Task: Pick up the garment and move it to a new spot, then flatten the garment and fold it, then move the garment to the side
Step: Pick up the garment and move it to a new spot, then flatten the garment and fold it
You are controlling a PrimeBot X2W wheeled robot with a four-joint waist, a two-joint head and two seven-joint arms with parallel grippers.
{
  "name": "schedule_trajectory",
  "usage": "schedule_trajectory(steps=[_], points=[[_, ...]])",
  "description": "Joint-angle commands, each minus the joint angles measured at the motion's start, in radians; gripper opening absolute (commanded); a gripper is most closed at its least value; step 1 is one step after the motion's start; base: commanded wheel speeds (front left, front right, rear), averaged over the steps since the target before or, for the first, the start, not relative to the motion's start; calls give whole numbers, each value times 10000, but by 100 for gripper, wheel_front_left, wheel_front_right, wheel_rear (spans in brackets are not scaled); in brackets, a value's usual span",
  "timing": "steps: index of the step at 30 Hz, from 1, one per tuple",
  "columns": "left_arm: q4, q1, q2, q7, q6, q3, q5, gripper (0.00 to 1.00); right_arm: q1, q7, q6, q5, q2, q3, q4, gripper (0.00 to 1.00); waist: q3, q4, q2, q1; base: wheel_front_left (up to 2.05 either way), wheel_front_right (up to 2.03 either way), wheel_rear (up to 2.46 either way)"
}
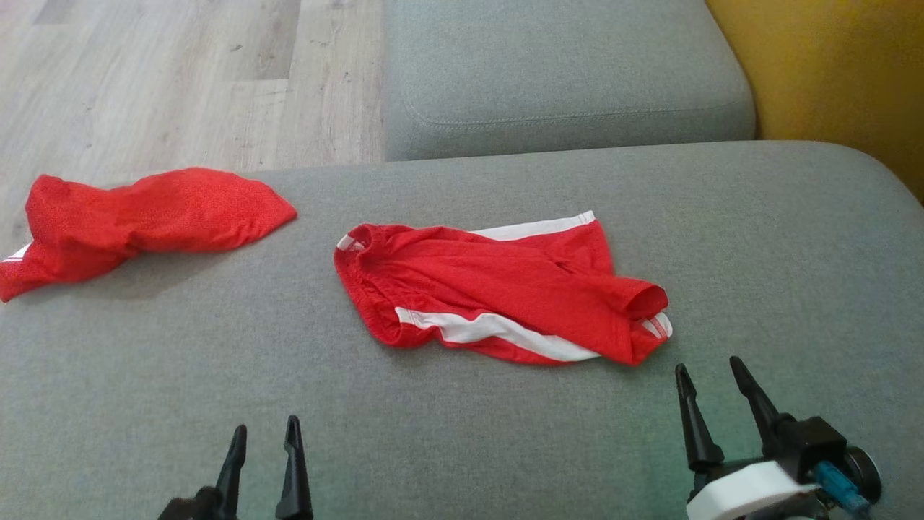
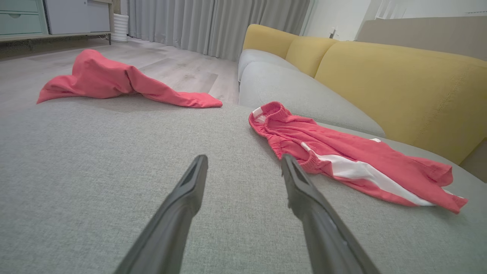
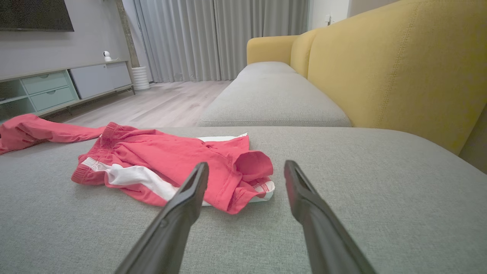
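Note:
A red garment with white side stripes lies crumpled in the middle of the grey sofa seat. It looks like shorts, with the waistband at the left; it also shows as the garment and the garment in the wrist views. My left gripper stands open at the bottom left, well short of the cloth. My right gripper is open at the lower right, just in front of the garment's right leg opening. Both hold nothing.
A second red garment lies bunched at the seat's far left edge, partly over the edge. Another grey cushion sits behind, with a yellow backrest at the right. Wooden floor lies beyond the left.

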Motion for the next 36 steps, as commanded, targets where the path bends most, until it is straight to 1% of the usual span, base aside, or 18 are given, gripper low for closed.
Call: schedule_trajectory(steps=[1,15,22,28,36], points=[[-278,-411,-14,-123,0,429,109,100,-390,-124,40,57,-58,268,-221,100,12,9,-1,0,0,0,0],[-194,-574,-72,-124,3,491,285,100,-536,-124,40,87,-58,201,-53,100,94,83,-1,0,0,0,0],[-234,-667,-41,-124,16,438,442,100,-754,-124,40,-128,-58,132,197,100,352,447,-1,0,0,0,0],[-209,-797,-67,-118,7,271,532,100,-1527,147,40,-408,-58,89,1240,100,727,976,-1,0,0,0,0],[-193,-1072,-80,-115,-3,173,577,100,-2669,368,40,-1005,-58,-266,3056,100,1376,1597,-1,0,0,0,0]])
